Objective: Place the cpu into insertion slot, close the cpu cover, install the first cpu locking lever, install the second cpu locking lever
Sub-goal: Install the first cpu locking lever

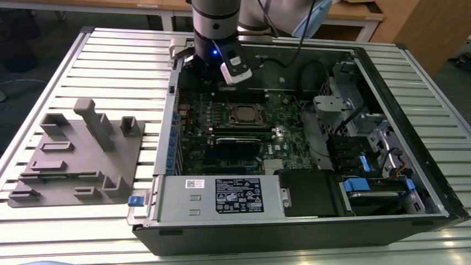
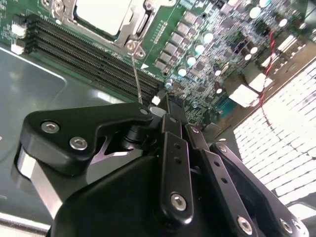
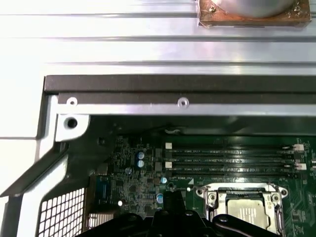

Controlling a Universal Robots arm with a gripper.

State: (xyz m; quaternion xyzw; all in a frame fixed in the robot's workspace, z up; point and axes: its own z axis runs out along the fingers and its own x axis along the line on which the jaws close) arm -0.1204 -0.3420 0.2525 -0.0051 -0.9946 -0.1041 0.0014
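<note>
Gripper (image 2: 168, 106): fingers drawn together, thin locking lever (image 2: 136, 74) ending just beside them, pinch unclear | cpu (image 3: 247, 213): seated in insertion slot (image 3: 211, 197) under cpu cover (image 2: 135, 22), 5 o'clock from gripper in exterior view | risk: springy lever could slip aside and strike memory slots (image 2: 89, 54).

The arm ends in a fat silver-grey metal cylinder (image 1: 215, 19) that goes black lower down, with a tiny blue light (image 1: 214, 53) glowing on the dark part and a small white boxy camera module (image 1: 236, 70) bolted on just under it. There's also a pale blue round joint cap (image 1: 308, 22) and a couple of thin dark cables (image 1: 263, 16). In the second wrist view the matte black gripper (image 2: 170, 106) is all chunky rounded link plates pinned with shiny silver hex-socket screws (image 2: 178, 200), plus a bit of polished bare metal (image 2: 25, 168) peeking out under one plate.
</note>
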